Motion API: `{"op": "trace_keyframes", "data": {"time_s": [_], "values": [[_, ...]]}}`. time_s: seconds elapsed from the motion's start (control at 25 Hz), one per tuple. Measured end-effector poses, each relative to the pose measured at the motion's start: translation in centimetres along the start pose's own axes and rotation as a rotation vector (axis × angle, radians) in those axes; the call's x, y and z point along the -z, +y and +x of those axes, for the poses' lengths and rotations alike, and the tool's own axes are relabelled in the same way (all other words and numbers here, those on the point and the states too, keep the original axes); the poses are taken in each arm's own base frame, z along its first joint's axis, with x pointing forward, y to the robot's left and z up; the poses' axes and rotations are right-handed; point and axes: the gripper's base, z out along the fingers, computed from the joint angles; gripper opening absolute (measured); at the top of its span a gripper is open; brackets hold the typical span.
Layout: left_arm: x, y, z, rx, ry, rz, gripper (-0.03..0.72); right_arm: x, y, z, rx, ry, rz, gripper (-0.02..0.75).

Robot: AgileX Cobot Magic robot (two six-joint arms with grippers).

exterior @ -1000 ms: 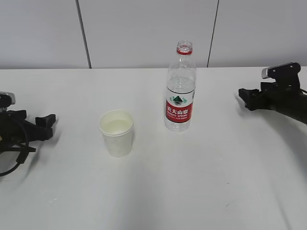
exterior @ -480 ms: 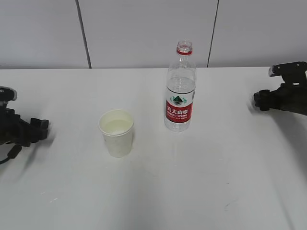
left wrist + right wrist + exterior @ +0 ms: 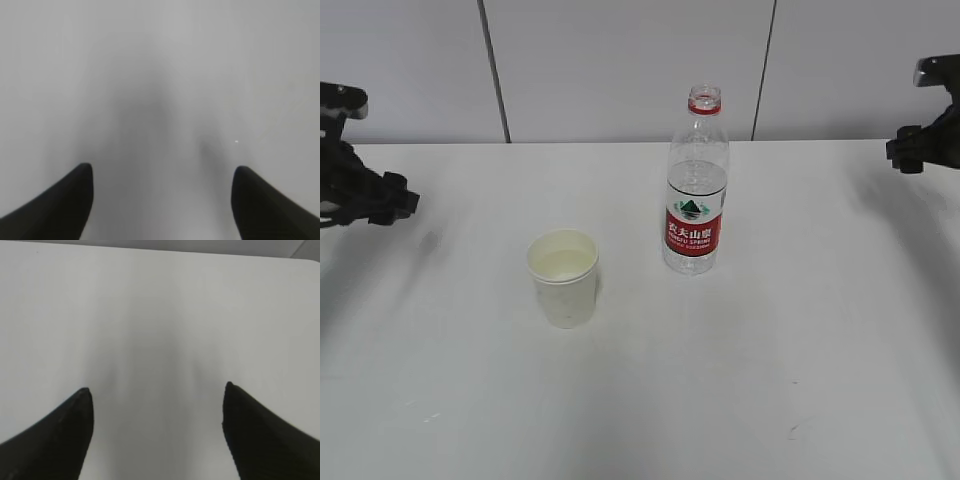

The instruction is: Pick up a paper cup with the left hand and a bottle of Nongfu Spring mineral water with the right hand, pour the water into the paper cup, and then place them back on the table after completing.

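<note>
Both hands hang spread and empty, the left hand (image 3: 395,205) at the worktop's (image 3: 770,380) left edge nearer the upright paper cup (image 3: 563,277), the right hand (image 3: 905,155) near the far right corner nearer the upright Nongfu Spring bottle (image 3: 695,185).

light: bright, even | shadows: soft, faint on table (image 3: 740,380) | wrist views: blurred, dim centre streak

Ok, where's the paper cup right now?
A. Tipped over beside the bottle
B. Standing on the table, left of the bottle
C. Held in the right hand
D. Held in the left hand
B: the paper cup stands upright on the table, left of the bottle, with both hands empty and well away.
</note>
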Motion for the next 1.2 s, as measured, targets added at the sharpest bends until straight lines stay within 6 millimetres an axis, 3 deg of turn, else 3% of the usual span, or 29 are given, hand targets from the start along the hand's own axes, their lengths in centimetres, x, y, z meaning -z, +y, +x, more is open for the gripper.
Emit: {"op": "trace_keyframes", "data": {"time_s": [0.16, 0.4, 0.68, 1.04, 1.2], "values": [[1.6, -0.1, -2.8, 0.0, 0.16, -0.028, 0.521, 2.0, 0.0, -2.0, -0.046, 0.132, 0.016, 0.595], [4.0, 0.6, -5.4, 0.017, 0.305, -0.065, 0.497, 4.6, 0.6, -3.4, -0.083, 0.374, -0.095, 0.595], [5.3, 0.7, -4.7, 0.043, 0.49, -0.068, 0.489, 6.6, 1.0, -2.8, 0.01, 0.594, -0.193, 0.595], [6.1, 0.5, -3.6, 0.025, 0.647, -0.05, 0.489, 7.3, 1.1, -3.1, 0.06, 0.586, -0.23, 0.594], [6.3, 0.5, -3.5, 0.025, 0.664, -0.043, 0.489, 9.6, 0.7, -4.1, 0.045, 0.536, -0.219, 0.594]]}}
